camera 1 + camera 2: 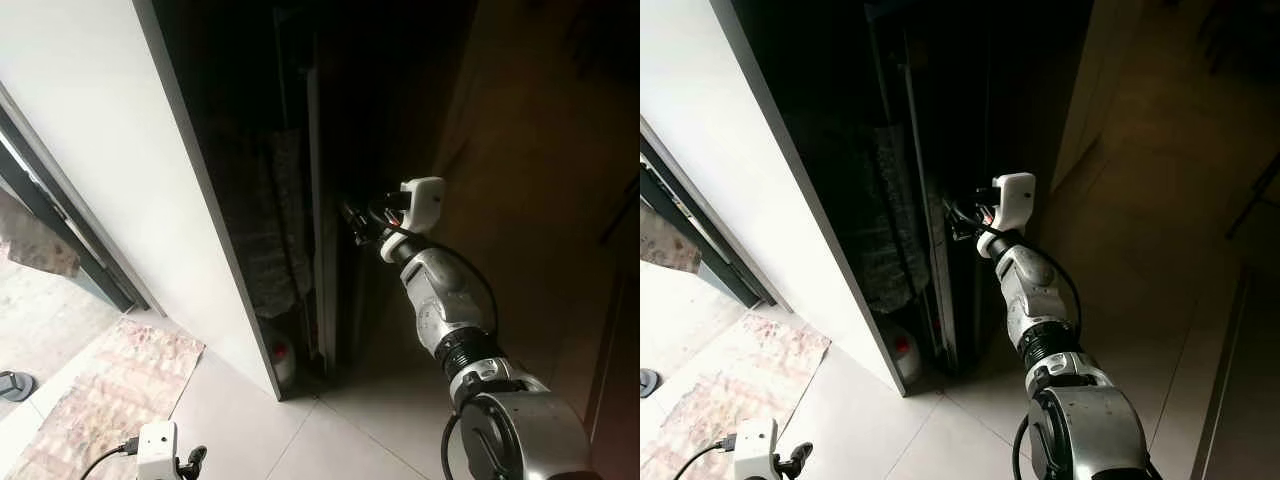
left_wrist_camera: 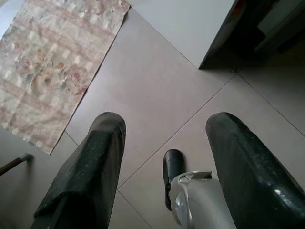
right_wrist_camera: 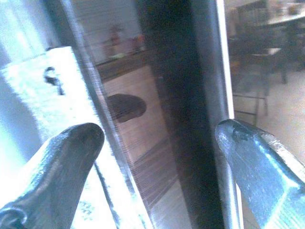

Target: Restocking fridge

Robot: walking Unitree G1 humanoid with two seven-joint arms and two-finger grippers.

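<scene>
Much of the scene ahead is lost in shadow. The fridge [image 1: 940, 150] stands as a tall dark mass, its front nearly black, and only a pale vertical strip [image 1: 318, 220], the door's edge or handle, can be picked out; whether the door is ajar cannot be told. Something mottled and cloth-like [image 1: 265, 215] hangs in the dark gap just to the left of that strip, too dim to name. Low in that gap sits a small white item with a red spot [image 1: 281, 355], partly cut off by the white wall panel [image 1: 110, 170].

The right hand [image 1: 958, 218] is raised at the end of its silver arm and reaches the fridge's front at the pale strip. In the right wrist view its two fingers [image 3: 71, 148] are spread wide, one to either side of a brushed metal edge [image 3: 209, 95] with a dark band beside it; contact with the metal cannot be confirmed. Blurred reflections of a room show on the glossy surfaces past the fingertips.

The left hand [image 2: 164, 143] hangs low over the tiled floor [image 2: 157, 95], fingers apart and holding nothing. Beyond it lies a floral rug [image 2: 52, 62], and below it a dark foot of the robot [image 2: 172, 164].
</scene>
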